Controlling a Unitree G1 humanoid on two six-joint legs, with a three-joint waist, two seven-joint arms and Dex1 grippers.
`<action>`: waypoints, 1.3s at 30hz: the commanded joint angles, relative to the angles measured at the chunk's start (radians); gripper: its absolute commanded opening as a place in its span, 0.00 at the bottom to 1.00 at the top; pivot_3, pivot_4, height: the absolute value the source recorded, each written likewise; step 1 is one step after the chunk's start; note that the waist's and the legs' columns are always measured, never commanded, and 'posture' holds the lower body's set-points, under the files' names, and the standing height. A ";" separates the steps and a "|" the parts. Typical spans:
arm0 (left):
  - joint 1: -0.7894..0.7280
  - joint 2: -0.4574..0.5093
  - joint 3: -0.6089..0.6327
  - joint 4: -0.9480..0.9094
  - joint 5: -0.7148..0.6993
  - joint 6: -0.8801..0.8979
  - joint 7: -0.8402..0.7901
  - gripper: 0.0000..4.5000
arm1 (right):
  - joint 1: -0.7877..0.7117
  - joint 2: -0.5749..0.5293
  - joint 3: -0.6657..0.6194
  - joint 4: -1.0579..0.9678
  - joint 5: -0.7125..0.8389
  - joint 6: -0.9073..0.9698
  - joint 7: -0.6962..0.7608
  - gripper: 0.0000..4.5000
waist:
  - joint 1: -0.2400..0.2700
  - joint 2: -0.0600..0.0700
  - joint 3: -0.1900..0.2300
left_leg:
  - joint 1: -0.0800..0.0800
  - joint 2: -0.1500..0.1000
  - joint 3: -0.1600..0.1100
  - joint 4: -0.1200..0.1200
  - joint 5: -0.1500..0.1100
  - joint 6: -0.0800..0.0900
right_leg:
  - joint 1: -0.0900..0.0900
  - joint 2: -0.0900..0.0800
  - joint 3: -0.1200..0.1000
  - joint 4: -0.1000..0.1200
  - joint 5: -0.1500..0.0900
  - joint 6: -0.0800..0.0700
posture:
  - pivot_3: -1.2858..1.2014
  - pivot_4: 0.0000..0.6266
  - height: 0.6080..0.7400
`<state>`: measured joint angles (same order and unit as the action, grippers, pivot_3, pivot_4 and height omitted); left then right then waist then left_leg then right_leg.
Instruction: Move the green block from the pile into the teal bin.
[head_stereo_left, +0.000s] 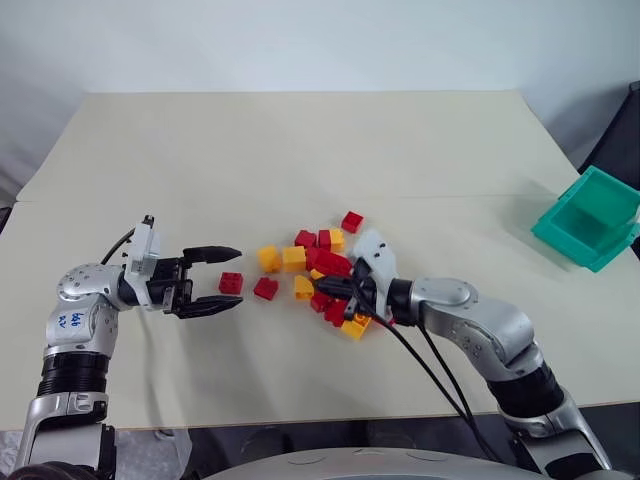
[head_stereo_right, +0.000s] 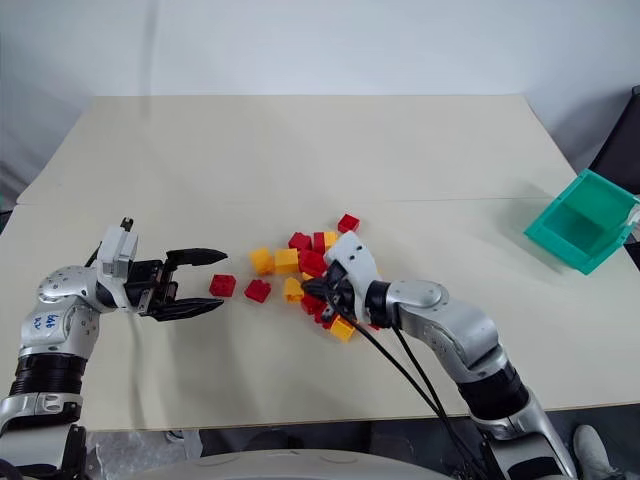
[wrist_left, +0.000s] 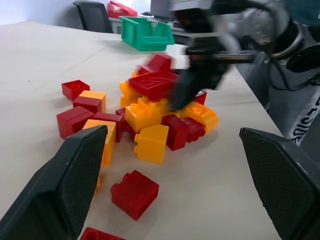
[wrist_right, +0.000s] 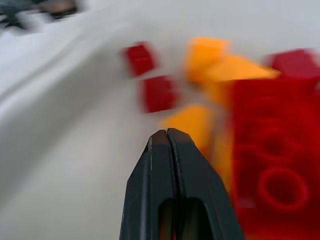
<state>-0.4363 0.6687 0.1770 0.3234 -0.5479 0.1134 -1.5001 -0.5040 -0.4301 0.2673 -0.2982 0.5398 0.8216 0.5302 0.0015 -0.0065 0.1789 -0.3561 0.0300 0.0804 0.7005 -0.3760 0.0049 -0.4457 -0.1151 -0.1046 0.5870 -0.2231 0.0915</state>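
Right gripper (head_stereo_left: 338, 290): jaws pressed together, empty, nosed into the pile (head_stereo_left: 318, 270).
Left gripper (head_stereo_left: 222, 279): jaws apart, left of pile.
Green block: unseen, likely buried.
Handling: probably light, rigid, slick; pinch flat sides.
Teal bin (head_stereo_left: 590, 222): far right.

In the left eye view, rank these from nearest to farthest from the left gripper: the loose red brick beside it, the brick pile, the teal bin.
1. Loose red brick, right by the open fingers of the left gripper.
2. Brick pile, mid-table, where the right gripper is.
3. Teal bin, at the table's far right edge.

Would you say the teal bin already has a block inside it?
No, the teal bin stands with a bare floor at the table's right edge.
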 joint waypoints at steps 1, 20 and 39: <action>0.014 -0.002 0.019 -0.044 -0.029 -0.013 -0.015 1.00 | -0.021 -0.018 -0.069 0.042 -0.051 -0.062 -0.001 0.01 | -0.004 0.000 0.000 | 0.000 0.000 0.000 0.000 0.000 0.000 | 0.000 0.000 0.000 0.000 0.000 0.000 | 0.52 0.24 1.00; -0.014 -0.050 0.003 -0.002 -0.013 -0.055 -0.006 1.00 | 0.071 -0.330 -0.354 -0.027 -0.047 -0.060 0.205 0.01 | 0.001 0.000 0.000 | 0.000 0.001 0.000 0.000 0.000 0.000 | 0.000 0.000 0.000 0.000 0.000 0.000 | 0.52 0.24 1.00; -0.085 -0.064 -0.027 0.102 -0.005 -0.096 -0.052 1.00 | 0.490 -0.735 -0.779 -0.085 0.035 -0.043 0.579 0.99 | 0.019 0.000 0.001 | 0.002 0.001 0.001 0.001 0.000 0.000 | 0.001 0.000 0.002 0.001 0.001 0.002 | 0.52 0.24 1.00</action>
<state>-0.5028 0.6000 0.1442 0.4283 -0.5460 0.0312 -1.5003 0.0152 -1.1443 -0.4916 -0.3358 0.5607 0.7633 1.1363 0.0203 -0.0068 0.1796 -0.3532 0.0306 0.0820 0.7015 -0.3758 0.0046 -0.4446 -0.1152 -0.1024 0.5884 -0.2221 0.0932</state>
